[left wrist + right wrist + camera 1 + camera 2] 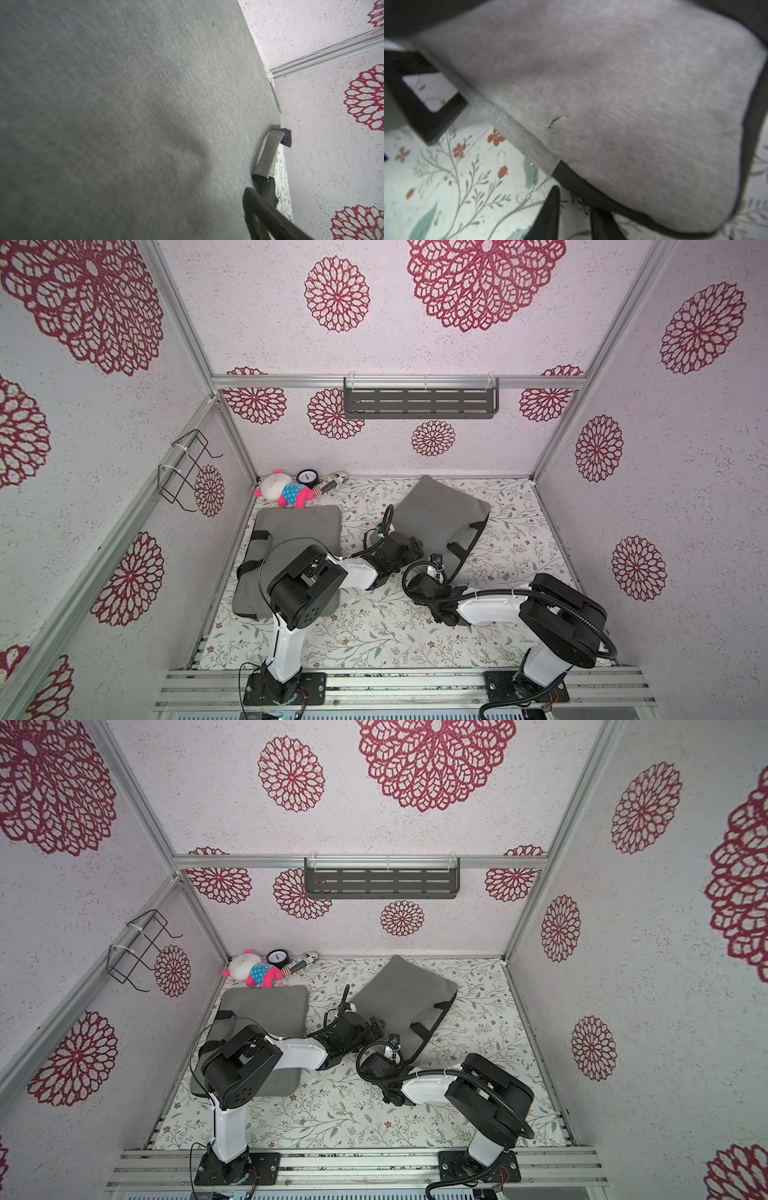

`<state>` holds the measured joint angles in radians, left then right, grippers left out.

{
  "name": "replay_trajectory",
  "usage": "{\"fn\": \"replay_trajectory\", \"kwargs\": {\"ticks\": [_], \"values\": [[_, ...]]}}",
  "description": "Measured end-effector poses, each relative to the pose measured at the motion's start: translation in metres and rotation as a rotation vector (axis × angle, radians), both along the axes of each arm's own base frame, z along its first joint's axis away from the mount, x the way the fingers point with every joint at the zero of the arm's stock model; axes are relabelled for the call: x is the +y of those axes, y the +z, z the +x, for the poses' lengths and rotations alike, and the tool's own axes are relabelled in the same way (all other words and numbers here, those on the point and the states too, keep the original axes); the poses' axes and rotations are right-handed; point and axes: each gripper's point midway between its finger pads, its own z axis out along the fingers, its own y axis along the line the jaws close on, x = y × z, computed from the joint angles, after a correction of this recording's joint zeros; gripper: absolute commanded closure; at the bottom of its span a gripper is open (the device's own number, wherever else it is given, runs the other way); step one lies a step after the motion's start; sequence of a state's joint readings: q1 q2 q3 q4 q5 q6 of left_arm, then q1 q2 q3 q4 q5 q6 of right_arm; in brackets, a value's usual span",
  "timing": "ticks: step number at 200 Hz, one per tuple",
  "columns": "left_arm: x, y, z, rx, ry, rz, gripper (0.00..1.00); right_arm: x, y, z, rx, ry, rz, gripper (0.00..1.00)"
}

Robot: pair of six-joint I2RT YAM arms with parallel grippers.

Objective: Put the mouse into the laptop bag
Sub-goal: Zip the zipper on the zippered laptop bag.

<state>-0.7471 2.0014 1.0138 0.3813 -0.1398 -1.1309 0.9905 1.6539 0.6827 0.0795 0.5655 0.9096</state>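
Observation:
The grey laptop bag [436, 510] [403, 990] lies tilted on the flowered tabletop, its black handles toward the right arm. My left gripper [405, 549] hovers over the bag's near left corner and stands open. In the left wrist view only one finger [261, 207] shows, above the bag's fabric [145, 104]. My right gripper [577, 199] sits at the bag's near edge with its fingers close together. One tip is tucked under the black trim of the bag [633, 104]. The mouse is hidden in every view.
A second grey bag [295, 531] lies at the left, partly under the left arm. A plush toy [286, 491] and a small round dial [308, 477] sit in the back left corner. A wire rack [187, 472] hangs on the left wall, a slotted shelf [419, 402] on the back wall.

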Motion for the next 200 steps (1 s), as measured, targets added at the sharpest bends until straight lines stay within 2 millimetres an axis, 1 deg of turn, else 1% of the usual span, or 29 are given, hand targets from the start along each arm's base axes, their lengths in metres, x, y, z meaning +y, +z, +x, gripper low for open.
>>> {"fn": "replay_trajectory", "kwargs": {"ticks": [4,45,53,61,81,82,88,95,104,124,141,155,174,185,200], "values": [[0.0,0.0,0.0,-0.001,0.0,-0.001,0.04,0.0,0.0,0.0,-0.001,-0.01,0.005,1.0],[0.002,-0.002,-0.001,-0.001,0.002,-0.001,0.1,-0.002,0.0,-0.001,-0.001,-0.022,0.007,1.0],[0.002,-0.002,0.0,-0.001,0.003,-0.002,0.13,-0.002,0.0,-0.003,0.003,-0.017,0.006,1.0],[0.002,-0.002,-0.001,0.001,0.004,-0.002,0.22,-0.003,0.001,-0.005,0.007,-0.014,0.005,1.0],[0.005,-0.009,-0.003,0.022,0.007,0.011,0.59,-0.007,0.005,-0.01,0.013,-0.007,0.01,1.0],[0.006,-0.01,-0.003,0.023,0.008,0.014,0.59,-0.007,0.006,-0.011,0.013,-0.008,0.011,1.0],[0.007,-0.014,-0.004,0.033,0.01,0.021,0.69,-0.008,0.008,-0.011,0.013,-0.009,0.014,1.0],[0.009,-0.017,-0.004,0.042,0.015,0.024,0.77,-0.009,0.011,-0.012,0.012,-0.009,0.017,1.0],[0.009,-0.018,-0.003,0.044,0.018,0.019,0.84,-0.011,0.013,-0.013,0.012,-0.01,0.019,1.0],[0.01,-0.016,-0.001,0.044,0.032,-0.002,0.93,-0.016,0.015,-0.015,0.018,-0.016,0.021,1.0],[0.013,-0.015,0.0,0.045,0.038,-0.009,1.0,-0.026,0.008,-0.015,0.043,-0.038,0.017,1.0],[0.02,-0.015,0.0,0.05,0.044,-0.013,1.0,-0.039,-0.002,-0.016,0.071,-0.063,0.004,1.0],[0.03,-0.014,0.001,0.058,0.05,-0.014,1.0,-0.051,-0.002,-0.015,0.067,-0.096,0.008,1.0],[0.035,-0.012,0.0,0.064,0.048,-0.013,1.0,-0.055,-0.002,-0.015,0.069,-0.102,0.017,1.0],[0.038,-0.01,-0.002,0.07,0.043,-0.008,1.0,-0.054,-0.001,-0.016,0.072,-0.098,0.042,1.0]]}}
